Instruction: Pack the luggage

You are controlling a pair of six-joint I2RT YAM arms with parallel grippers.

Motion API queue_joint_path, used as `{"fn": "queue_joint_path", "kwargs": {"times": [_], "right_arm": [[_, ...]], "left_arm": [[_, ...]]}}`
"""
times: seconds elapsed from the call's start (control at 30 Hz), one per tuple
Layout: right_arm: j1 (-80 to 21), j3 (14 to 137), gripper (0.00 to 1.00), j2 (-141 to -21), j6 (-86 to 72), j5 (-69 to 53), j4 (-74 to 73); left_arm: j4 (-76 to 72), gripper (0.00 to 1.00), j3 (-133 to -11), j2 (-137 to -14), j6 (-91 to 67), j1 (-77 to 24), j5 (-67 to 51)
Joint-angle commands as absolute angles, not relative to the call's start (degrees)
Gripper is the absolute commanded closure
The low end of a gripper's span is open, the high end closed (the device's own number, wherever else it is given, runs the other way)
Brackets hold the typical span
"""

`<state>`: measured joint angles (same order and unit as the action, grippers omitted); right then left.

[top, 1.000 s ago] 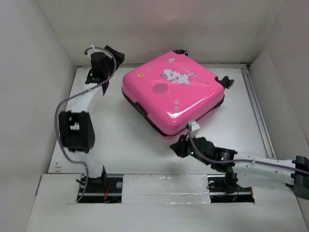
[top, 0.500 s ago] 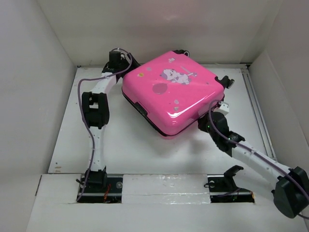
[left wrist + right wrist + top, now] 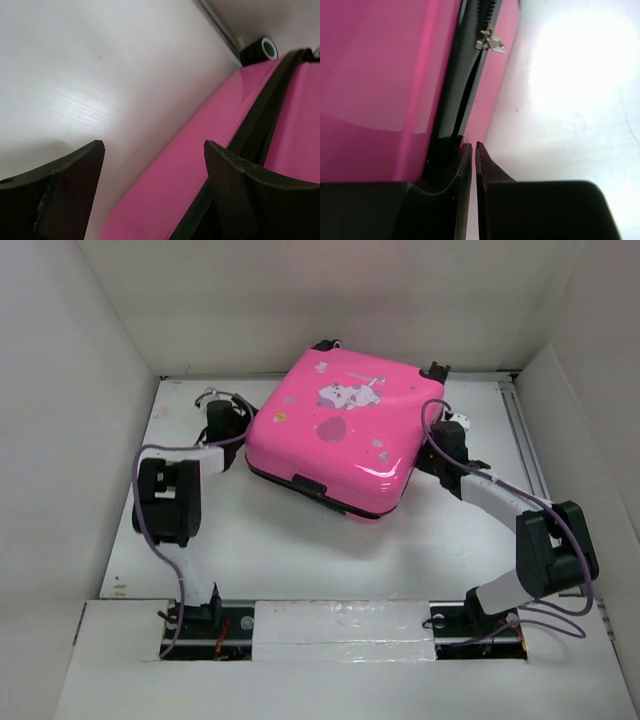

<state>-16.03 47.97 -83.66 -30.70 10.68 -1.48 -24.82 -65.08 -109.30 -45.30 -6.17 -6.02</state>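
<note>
The pink luggage (image 3: 330, 430) lies closed and flat on the white table, cartoon print up, black wheels at its far corners. My left gripper (image 3: 238, 425) is open against its left side; in the left wrist view the pink shell (image 3: 200, 165) and black zipper band run between the spread fingers (image 3: 75, 185). My right gripper (image 3: 432, 445) is shut and empty, pressed against the case's right side; the right wrist view shows the closed fingertips (image 3: 475, 150) beside the black zipper seam, with a metal zipper pull (image 3: 489, 41) farther along.
White walls enclose the table (image 3: 280, 540) on the left, back and right. A rail (image 3: 525, 440) runs along the right edge. The arm bases sit on a taped strip (image 3: 340, 630) at the near edge.
Both arms have swung to the case's sides. The case has turned counterclockwise and slid slightly to the left. The right gripper moved from the front corner to the right side.
</note>
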Motion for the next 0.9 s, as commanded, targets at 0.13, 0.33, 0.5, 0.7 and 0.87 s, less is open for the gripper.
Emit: {"fn": "queue_joint_path", "kwargs": {"times": [0.13,0.33,0.5,0.7,0.87], "right_arm": [[-20.40,61.60,0.87,-90.43,-24.00,-11.76,12.84],[-15.74,71.79,0.71,-96.32,-23.99,-18.36,9.15],[-11.17,71.29,0.64,-91.34,-23.55,-19.86,4.58],[-4.75,51.36,0.55,-70.46,-27.25,-16.44,7.81],[-3.60,32.46,0.70,-53.20,-33.83,-16.51,11.95]], "left_arm": [[-33.05,0.23,-40.71,-91.07,-43.86,-15.90,-12.05],[-33.05,0.23,-30.25,-78.06,-46.40,-19.16,-8.27],[-25.59,0.22,-27.33,-65.76,-47.29,-19.16,1.90],[-20.48,0.17,-27.33,-52.13,-46.76,-17.49,8.44],[-18.55,0.26,-24.53,-48.61,-46.76,-16.79,6.34]]}}
